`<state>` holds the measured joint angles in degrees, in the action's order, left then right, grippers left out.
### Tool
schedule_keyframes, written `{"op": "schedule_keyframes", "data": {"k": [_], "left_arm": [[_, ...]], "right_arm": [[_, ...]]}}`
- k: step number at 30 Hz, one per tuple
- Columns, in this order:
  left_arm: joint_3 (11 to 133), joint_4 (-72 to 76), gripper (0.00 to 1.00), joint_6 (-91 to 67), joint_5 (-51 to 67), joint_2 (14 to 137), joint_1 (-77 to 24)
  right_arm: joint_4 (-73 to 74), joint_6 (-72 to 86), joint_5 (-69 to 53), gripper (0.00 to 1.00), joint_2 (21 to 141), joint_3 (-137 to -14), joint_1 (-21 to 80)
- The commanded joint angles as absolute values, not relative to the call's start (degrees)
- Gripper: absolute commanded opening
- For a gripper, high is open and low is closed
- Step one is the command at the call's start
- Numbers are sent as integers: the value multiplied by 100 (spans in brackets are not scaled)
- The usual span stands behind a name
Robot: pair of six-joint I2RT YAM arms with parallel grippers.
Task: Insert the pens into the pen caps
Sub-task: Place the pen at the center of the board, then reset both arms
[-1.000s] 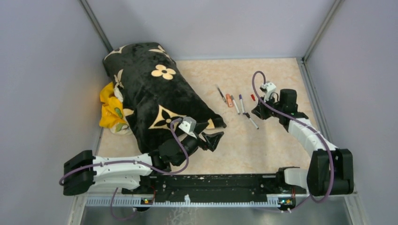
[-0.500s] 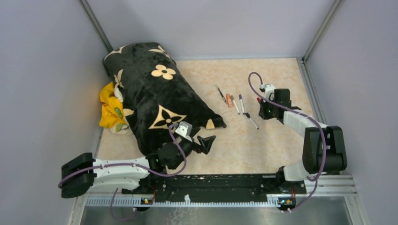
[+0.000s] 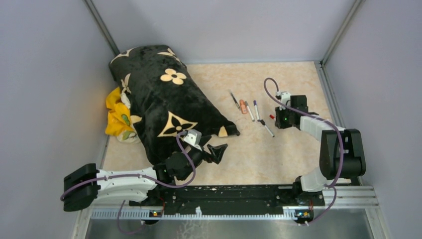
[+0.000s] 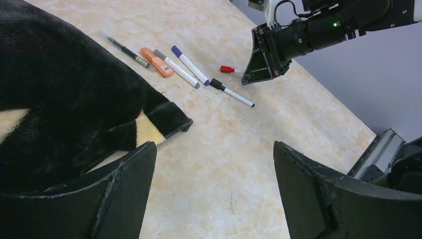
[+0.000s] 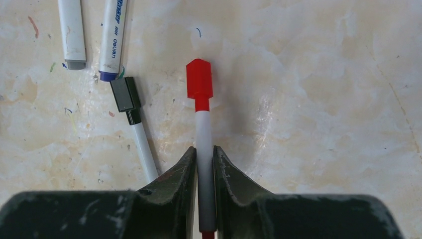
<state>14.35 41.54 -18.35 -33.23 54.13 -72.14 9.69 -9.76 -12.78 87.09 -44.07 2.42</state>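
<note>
I had lowered the right gripper (image 5: 204, 152), jaws narrow around the red-capped marker (image 5: 203, 127), to the surface (image 5: 323, 99) at three o'clock of the other pens (image 4: 181, 63). It looked capped and ready to release. The left gripper (image 4: 214, 149) hung with jaws wide, empty.

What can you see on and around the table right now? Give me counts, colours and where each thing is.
table: one, beige marbled, inside grey walls.
blanket: one, black plush with cream flower motifs, left side of the table.
yellow cloth: one, yellow, printed, under the blanket's left edge.
thin dark pen: one, dark, end of the pen row nearest the blanket.
orange marker: one, orange, beside the dark pen.
grey-tipped marker: one, white barrel, beside the orange marker.
purple-tipped marker: one, white barrel, next along.
black-capped pen: one, thin white barrel, near the row's right end.
red-capped pen: one, white barrel, between the right gripper's fingers.
left gripper: one, black, open, empty, by the blanket's corner.
right gripper: one, black, closed on the red-capped pen.
</note>
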Motion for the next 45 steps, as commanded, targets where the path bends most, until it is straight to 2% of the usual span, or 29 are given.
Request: {"op": "schedule_keyframes", "data": {"k": [1,6,9,16,21,24,25,28,32,39,45], "left_arm": [[1327,4216,91,-1887,-3377,5344,-7172],[1329,4206,91,-1890,-3357,5343,-7172],[1336,4209,91,-1881,-3342,5341,-7172],[1668,3893,93,-1768,-2498,5303,-6593],[2704,2815,98,-1882,-905,5364,-5187],[3486,2184,98,-2133,177,5522,-4156],[3751,1950,98,-2273,538,5607,-3803],[4555,1410,98,-2499,1362,5799,-2985],[5568,608,99,-2363,1786,5923,-2437],[7102,-620,99,-1919,1735,5842,-2329],[7849,-1242,99,-1696,1590,5546,-2329]], "right_arm": [[982,-897,-1365,18,8734,-4728,151],[1052,-903,-1452,22,8692,-4770,103],[1125,-962,-1538,28,8584,-4805,35],[1657,-1724,-2163,55,7924,-5046,-299],[1890,-1909,-2707,75,7057,-5227,-724],[1681,-1684,-2550,96,6403,-5317,-845],[1569,-1604,-2441,98,6179,-5335,-856],[1478,-1394,-2214,99,5626,-5657,-878],[2390,-973,-2011,99,5775,-7101,-871],[3472,-719,-2309,99,6047,-9510,-872],[3805,35,-2539,99,6211,-10485,-873]]}}
